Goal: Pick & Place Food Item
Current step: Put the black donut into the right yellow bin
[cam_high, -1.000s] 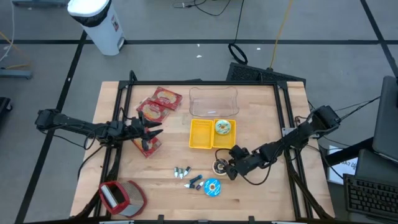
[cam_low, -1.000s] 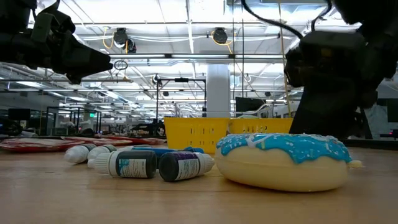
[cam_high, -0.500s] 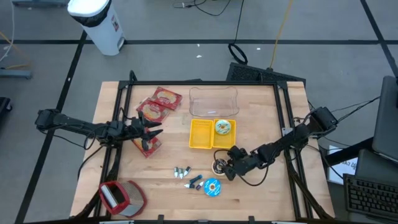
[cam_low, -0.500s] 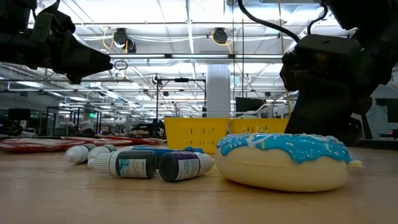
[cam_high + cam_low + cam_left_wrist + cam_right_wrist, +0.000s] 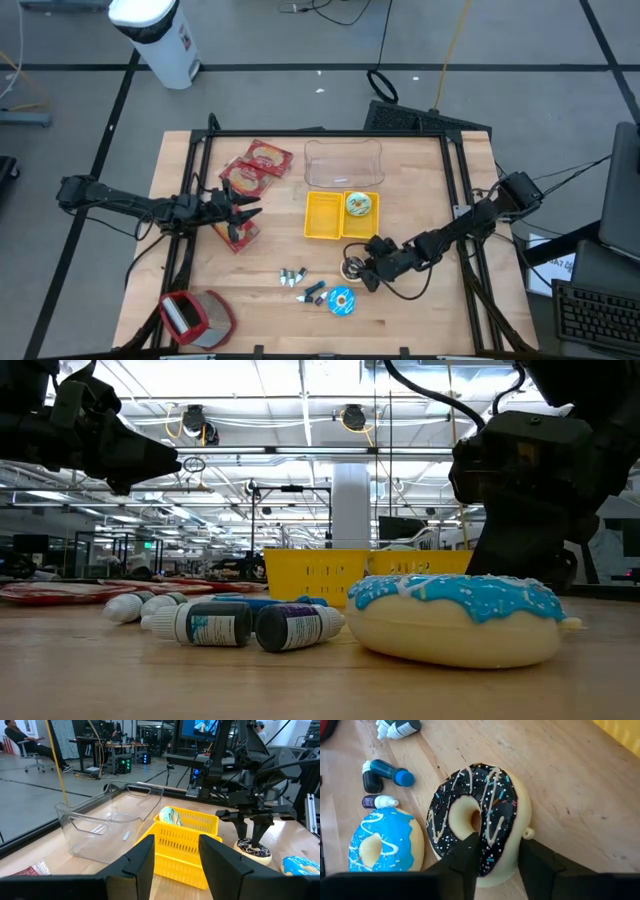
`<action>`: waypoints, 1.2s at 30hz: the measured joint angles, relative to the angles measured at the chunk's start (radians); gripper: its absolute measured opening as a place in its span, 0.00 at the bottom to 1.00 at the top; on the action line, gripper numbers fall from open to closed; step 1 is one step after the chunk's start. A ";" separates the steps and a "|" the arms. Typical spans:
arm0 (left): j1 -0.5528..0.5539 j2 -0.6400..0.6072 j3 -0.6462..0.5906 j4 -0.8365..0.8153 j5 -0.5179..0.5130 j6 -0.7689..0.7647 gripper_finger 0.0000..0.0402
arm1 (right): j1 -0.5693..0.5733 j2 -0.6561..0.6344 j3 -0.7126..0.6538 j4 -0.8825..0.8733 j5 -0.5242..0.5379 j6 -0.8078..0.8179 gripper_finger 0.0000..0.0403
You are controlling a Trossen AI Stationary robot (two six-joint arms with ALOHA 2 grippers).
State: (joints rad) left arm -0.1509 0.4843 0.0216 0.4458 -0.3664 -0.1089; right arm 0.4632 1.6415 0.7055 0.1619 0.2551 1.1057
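Observation:
A chocolate donut (image 5: 485,805) with white sprinkles lies flat on the wooden table (image 5: 420,200), just near of the yellow basket (image 5: 325,216). My right gripper (image 5: 500,855) is shut on it, slanting down from the table's right side (image 5: 360,268). A blue-iced donut (image 5: 341,300) rests flat on the table nearer the front edge. A third, green-iced donut (image 5: 360,204) sits inside the basket. My left gripper (image 5: 250,212) hovers open over the table's left part, beside red packets (image 5: 255,165), with nothing between its fingers (image 5: 145,865). My right gripper holds the chocolate donut's ring on the side toward the arm (image 5: 500,847). One finger (image 5: 465,852) stands in the hole and the other outside the rim. The fingers come slanting down from the table's right. The donut still lies flat on the table.
A clear plastic tub (image 5: 343,164) stands behind the yellow basket. Several small paint bottles (image 5: 300,282) lie left of the blue donut. A red-and-grey object (image 5: 195,316) sits at the front left corner. The red packets lie at the back left.
My right gripper has edged slightly toward the chocolate donut. The donuts, the basket and my left arm have kept still.

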 joint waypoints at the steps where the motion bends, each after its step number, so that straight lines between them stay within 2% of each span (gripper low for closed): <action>1: 0.000 0.000 0.000 0.000 0.000 0.000 0.38 | 0.000 -0.004 0.000 -0.001 -0.002 -0.009 0.24; 6: 0.000 0.000 0.000 0.000 0.000 0.000 0.38 | 0.001 -0.044 -0.001 -0.010 -0.013 -0.054 0.15; 11: 0.000 0.000 0.000 0.000 0.000 0.000 0.38 | 0.001 -0.124 -0.002 -0.013 0.002 -0.117 0.12; 32: 0.000 0.000 0.000 0.000 0.000 0.000 0.38 | -0.024 -0.451 0.000 -0.039 0.028 -0.547 0.11; 36: 0.000 0.000 0.000 0.000 0.000 0.000 0.38 | -0.025 -0.500 0.000 -0.075 -0.065 -0.708 0.11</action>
State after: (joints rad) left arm -0.1509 0.4840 0.0216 0.4456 -0.3664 -0.1089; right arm 0.4385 1.1412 0.7052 0.0865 0.1900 0.3978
